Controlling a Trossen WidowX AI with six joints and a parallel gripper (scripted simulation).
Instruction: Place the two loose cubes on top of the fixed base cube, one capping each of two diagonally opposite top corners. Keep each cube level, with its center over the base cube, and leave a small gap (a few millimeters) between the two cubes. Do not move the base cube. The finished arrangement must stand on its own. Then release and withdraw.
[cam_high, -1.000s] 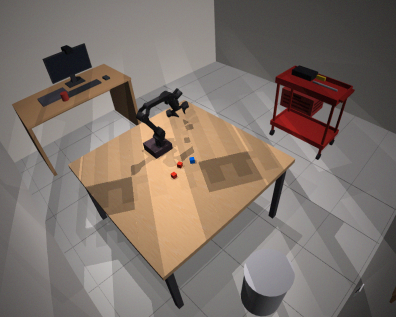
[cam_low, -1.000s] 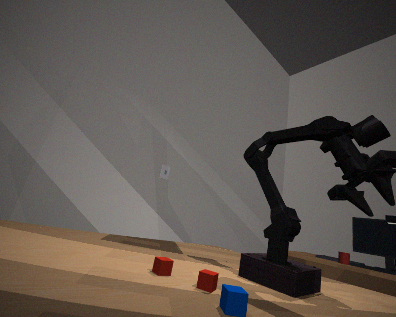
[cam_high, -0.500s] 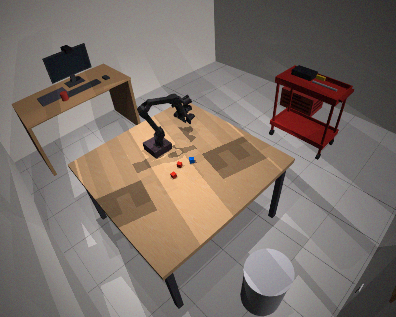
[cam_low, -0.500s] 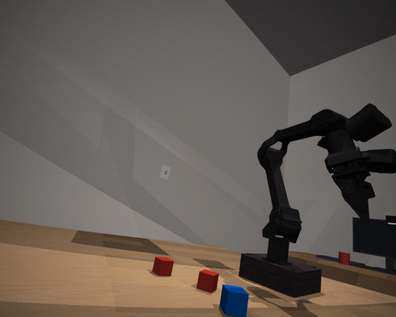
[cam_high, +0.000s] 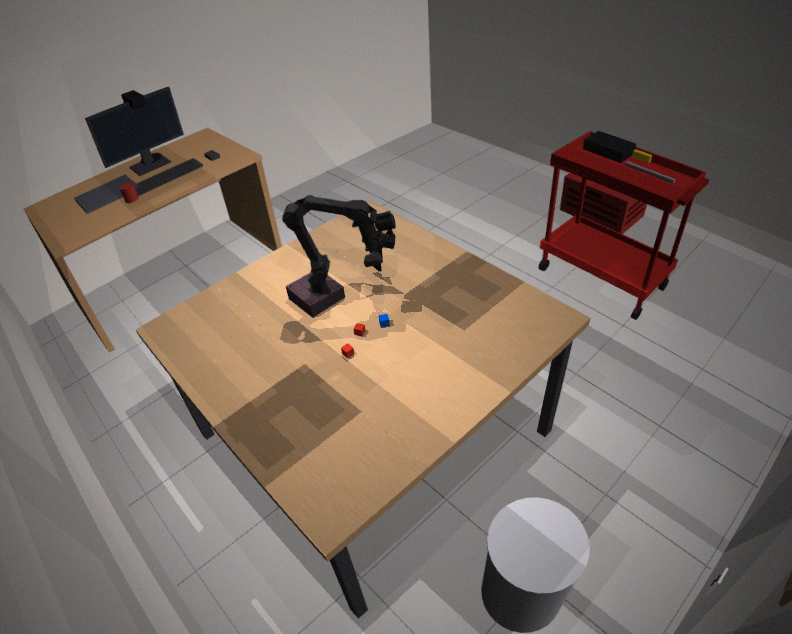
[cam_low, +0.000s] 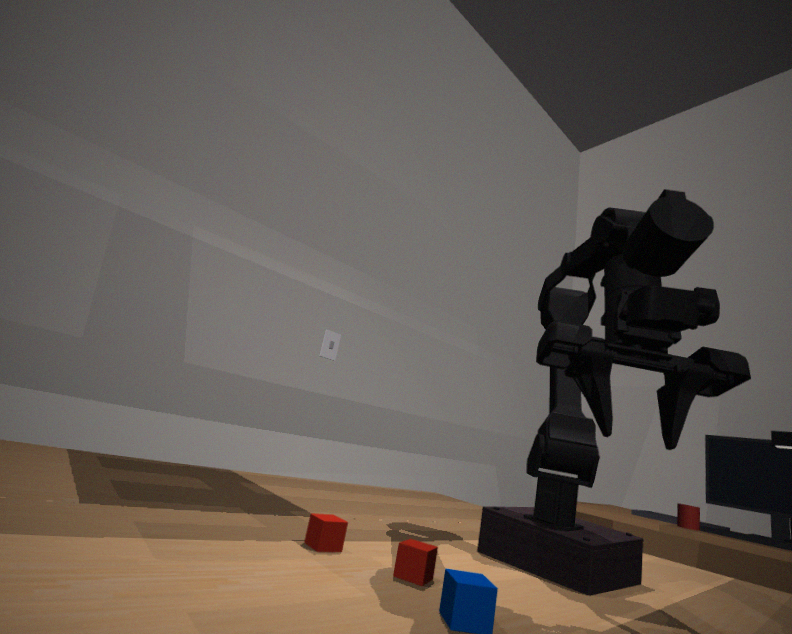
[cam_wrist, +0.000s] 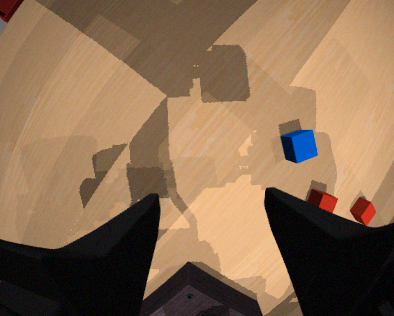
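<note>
The black end effector (cam_high: 377, 264) (cam_low: 639, 441) (cam_wrist: 212, 199) hangs above the wooden counter (cam_high: 422, 396) (cam_low: 198, 581) (cam_wrist: 215, 120), released — its fingers spread with nothing between them. A blue cube (cam_high: 383, 320) (cam_low: 468, 601) (cam_wrist: 299, 146) rests on the counter near one red cube (cam_high: 359, 329) (cam_low: 414, 562) (cam_wrist: 323, 200); a second red cube (cam_high: 347, 350) (cam_low: 326, 532) (cam_wrist: 363, 211) sits beyond that — all three apart, unstacked.

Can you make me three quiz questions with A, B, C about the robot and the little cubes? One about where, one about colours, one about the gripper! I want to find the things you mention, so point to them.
1. Where is the blue cube?
A on the red cart
B on the wooden table
C on the desk

2. How many cubes are red?
A one
B two
C three

3. The gripper is:
A open
B shut
C holding a cube

1 B: the blue cube (cam_high: 383, 321) (cam_low: 468, 601) (cam_wrist: 299, 146) sits on the wooden table (cam_high: 422, 396).
2 B: two red cubes (cam_high: 359, 329) (cam_low: 415, 562) show.
3 A: the gripper's (cam_high: 377, 267) (cam_low: 639, 441) (cam_wrist: 212, 192) fingers stand apart, nothing between.
</note>
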